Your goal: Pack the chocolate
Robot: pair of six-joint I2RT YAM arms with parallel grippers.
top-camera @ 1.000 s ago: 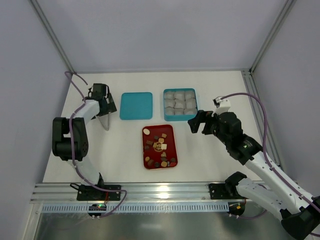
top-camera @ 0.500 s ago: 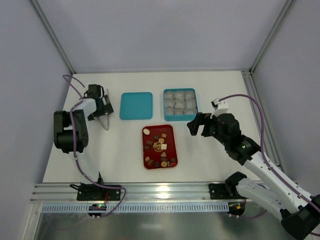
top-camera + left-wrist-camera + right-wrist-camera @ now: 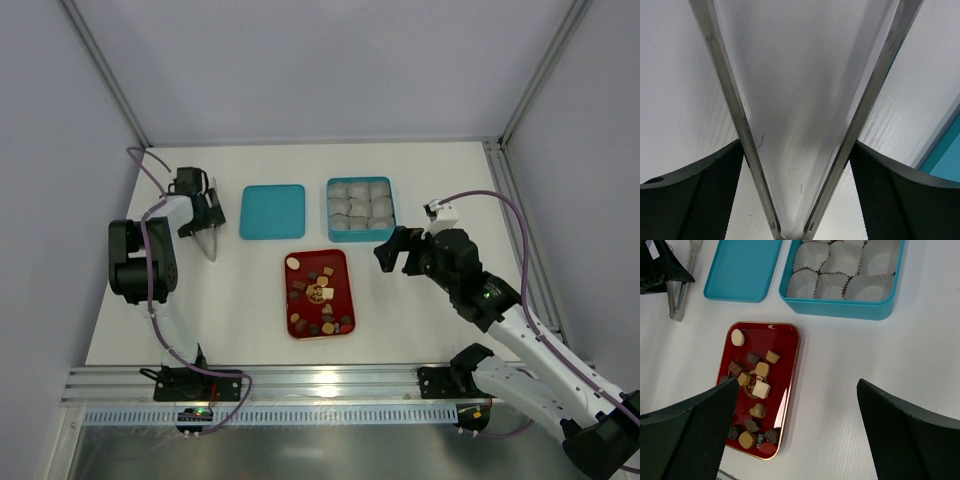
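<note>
Two pads [image 3: 700, 200] of the left gripper [image 3: 798, 147] bracket the metal tongs' [image 3: 722, 75] arms, right against them, though whether they squeeze yet cannot be told; it should close gently and evenly so the tongs lift level, not fully pinched. The right gripper [image 3: 797, 382] hangs spread wide and empty beside the red tray [image 3: 785, 355] where the chocolate [image 3: 755, 390] lies, the teal box [image 3: 840, 307] of paper cups [image 3: 832, 285] beyond.
</note>
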